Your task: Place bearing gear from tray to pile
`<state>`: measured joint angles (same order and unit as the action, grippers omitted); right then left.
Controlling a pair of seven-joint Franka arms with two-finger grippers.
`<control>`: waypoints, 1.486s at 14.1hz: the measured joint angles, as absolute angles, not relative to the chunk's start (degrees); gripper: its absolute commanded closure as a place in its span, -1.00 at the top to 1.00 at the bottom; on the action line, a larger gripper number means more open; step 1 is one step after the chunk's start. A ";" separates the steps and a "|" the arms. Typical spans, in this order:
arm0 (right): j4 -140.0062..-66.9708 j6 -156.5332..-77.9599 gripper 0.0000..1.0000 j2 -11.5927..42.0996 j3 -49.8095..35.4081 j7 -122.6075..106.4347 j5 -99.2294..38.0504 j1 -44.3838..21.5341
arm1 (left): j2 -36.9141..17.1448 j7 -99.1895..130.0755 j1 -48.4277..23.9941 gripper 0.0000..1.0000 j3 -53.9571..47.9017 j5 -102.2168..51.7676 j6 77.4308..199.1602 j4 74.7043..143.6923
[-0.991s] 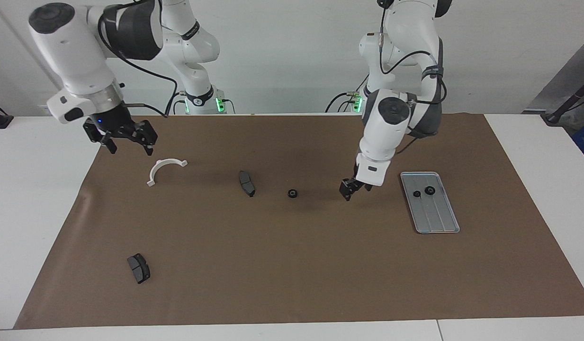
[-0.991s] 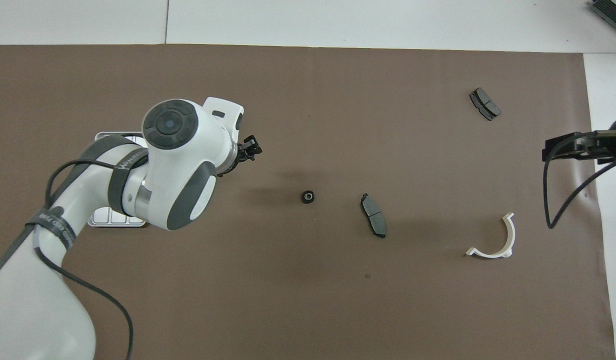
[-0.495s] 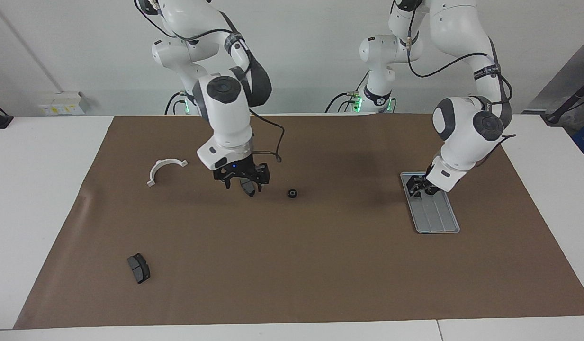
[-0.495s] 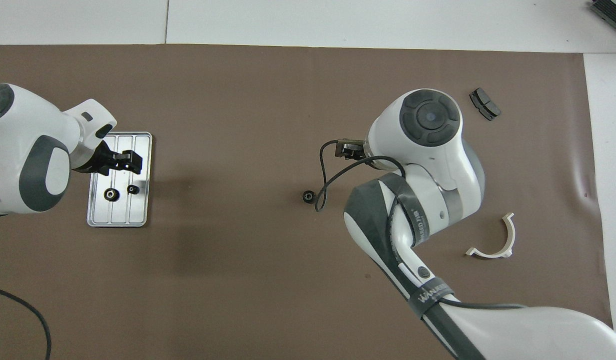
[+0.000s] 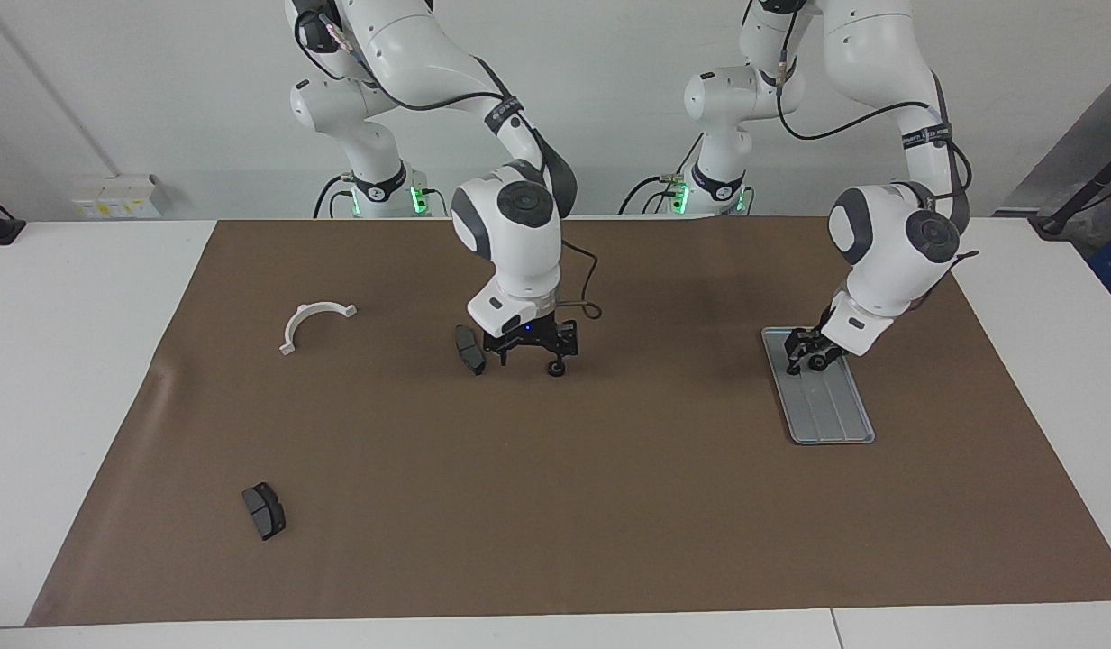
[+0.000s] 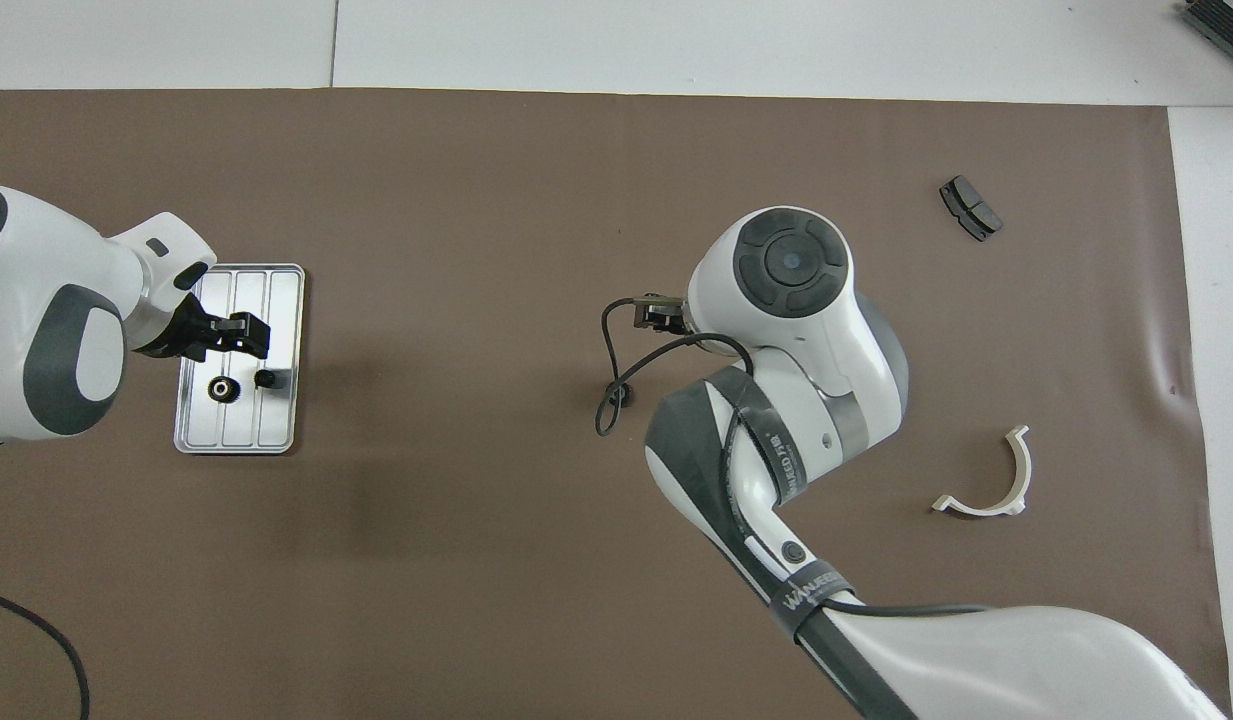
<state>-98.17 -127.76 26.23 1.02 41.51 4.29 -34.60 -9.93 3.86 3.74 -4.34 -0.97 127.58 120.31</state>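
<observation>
Hanging low over the tray (image 5: 834, 410), at its end nearer the robots, the left gripper (image 5: 805, 350) sits just above two parts that lie inside the rim. These are a larger bearing gear (image 6: 219, 389) with a pale centre and a smaller black gear (image 6: 266, 379) beside it. Whether this gripper is spread or clamped cannot be told.

Well apart from the tray, toward the right arm's end of the brown mat (image 5: 609, 505), the right gripper (image 5: 530, 353) is down low with its jaws spread wide and grasps nothing. A loose gear (image 5: 556, 368) lies at its tray-side fingertip and a dark brake pad (image 5: 469, 350) just past its other one. Still further from the tray lie a white half-ring bracket (image 5: 314, 323) and a second brake pad (image 5: 264, 510).
</observation>
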 measured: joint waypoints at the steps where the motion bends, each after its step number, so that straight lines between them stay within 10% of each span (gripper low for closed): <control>1: -98.17 -128.96 1.00 27.50 1.03 42.26 4.78 -35.27 | -9.60 5.86 3.74 0.38 -4.37 -0.97 128.38 121.38; 7: -99.18 -129.54 0.97 29.05 1.09 42.64 4.95 -37.53 | -8.53 22.34 3.74 0.28 -4.37 -1.00 132.45 124.50; 12: -100.21 -129.56 0.39 29.05 1.25 42.64 4.96 -37.81 | -8.34 32.16 3.72 0.19 -4.45 -1.00 136.86 126.66; 21: -100.52 -133.09 0.37 29.00 1.30 42.64 4.97 -37.84 | -8.49 36.87 3.24 -0.06 -4.98 -1.00 139.80 128.41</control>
<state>-100.52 -133.09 29.00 1.30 42.64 4.97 -37.84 -8.49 36.87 3.24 -4.98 -1.00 139.80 128.41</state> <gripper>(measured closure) 0.313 0.476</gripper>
